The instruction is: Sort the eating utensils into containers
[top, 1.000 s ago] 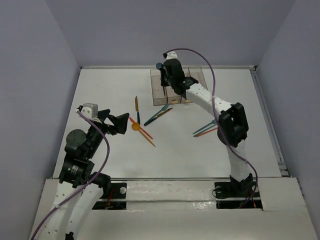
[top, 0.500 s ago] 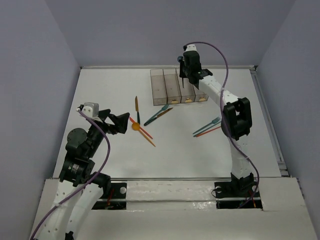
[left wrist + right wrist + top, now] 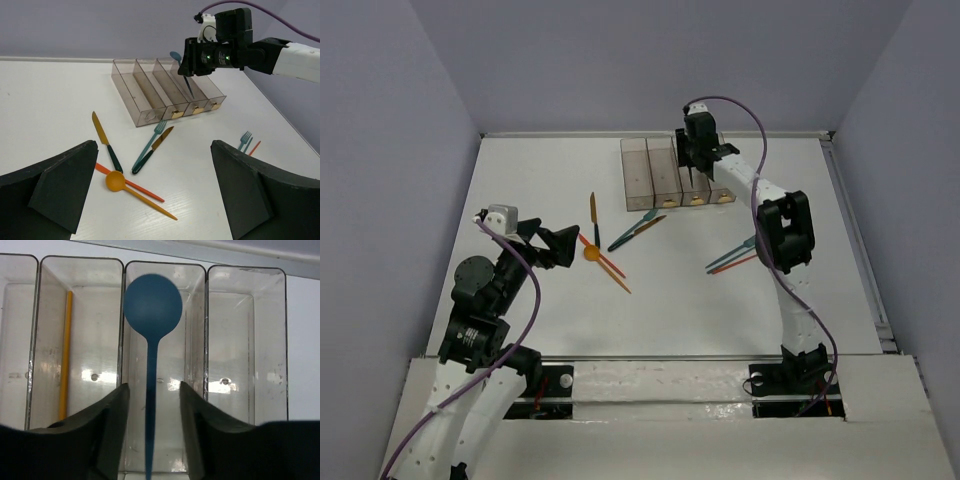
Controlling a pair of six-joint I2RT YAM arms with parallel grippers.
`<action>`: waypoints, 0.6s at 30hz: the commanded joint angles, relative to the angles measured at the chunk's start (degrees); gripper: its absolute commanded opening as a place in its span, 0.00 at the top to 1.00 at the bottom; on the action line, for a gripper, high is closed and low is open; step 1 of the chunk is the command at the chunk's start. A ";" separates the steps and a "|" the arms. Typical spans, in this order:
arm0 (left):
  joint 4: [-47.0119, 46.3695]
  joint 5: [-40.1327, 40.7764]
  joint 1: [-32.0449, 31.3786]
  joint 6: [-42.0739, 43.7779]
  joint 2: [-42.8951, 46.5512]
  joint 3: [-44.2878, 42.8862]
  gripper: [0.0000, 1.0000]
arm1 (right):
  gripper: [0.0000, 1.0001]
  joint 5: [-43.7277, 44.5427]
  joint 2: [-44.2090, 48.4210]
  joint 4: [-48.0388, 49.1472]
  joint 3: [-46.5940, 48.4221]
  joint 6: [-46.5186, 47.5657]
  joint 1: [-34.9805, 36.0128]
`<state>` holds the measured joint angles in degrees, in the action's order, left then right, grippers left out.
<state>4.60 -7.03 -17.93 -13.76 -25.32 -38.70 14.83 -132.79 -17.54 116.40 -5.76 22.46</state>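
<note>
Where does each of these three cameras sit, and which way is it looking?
Top: above and behind the arms, looking down at the table; the left arm is cut off by the bottom edge.
Left wrist: on the left arm, looking across the table at the bins; its fingers frame the view.
Right wrist: on the right arm, looking down into the bins; its fingers are open around a blue spoon.
Shared: both wrist views show the bins and that spoon.

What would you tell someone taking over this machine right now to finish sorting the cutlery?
Right end effector: open, just letting go of a blue spoon above the third bin of the containers.
Left end effector: open, holding nothing.
Done: one orange utensil lies in the second bin.
Left: sort the loose utensils on the table.
</note>
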 commanded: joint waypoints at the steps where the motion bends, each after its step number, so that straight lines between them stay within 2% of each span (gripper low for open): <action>1: -1.70 0.08 0.26 0.66 0.10 -2.17 0.01 | 0.40 0.82 1.65 0.84 2.60 0.66 -0.13; 2: -1.70 0.08 0.27 0.58 0.27 -2.08 0.01 | 0.33 -0.23 2.36 0.75 2.69 0.57 -0.13; 6: -1.79 -0.09 0.27 0.49 0.54 -2.08 0.01 | 0.34 -5.85 8.24 1.72 -0.46 -1.26 -0.13; 9: -1.88 -0.01 0.27 0.49 1.06 -2.08 0.01 | 0.37 -10.95 15.53 6.44 -9.50 -1.71 3.19; 11: -1.88 0.00 0.27 0.49 0.98 -2.17 0.01 | 0.38 -9.05 19.67 8.13 -15.92 -0.75 5.13; 14: -1.96 -0.36 0.27 0.49 1.06 -2.08 0.01 | 0.53 -11.99 23.17 8.13 -21.27 -1.97 8.38; 16: -1.96 -0.44 0.27 0.49 1.06 -2.08 0.01 | 0.58 -13.77 24.94 9.80 -24.89 -3.11 11.10; 18: -2.05 -0.53 0.79 0.49 0.98 -2.08 0.01 | 0.62 -14.04 26.26 9.89 -29.01 -3.03 16.90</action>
<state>4.60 -7.05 -17.82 -13.76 -24.64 -38.70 4.67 -107.92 -10.59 93.19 -7.88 32.10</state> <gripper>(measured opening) 0.992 0.393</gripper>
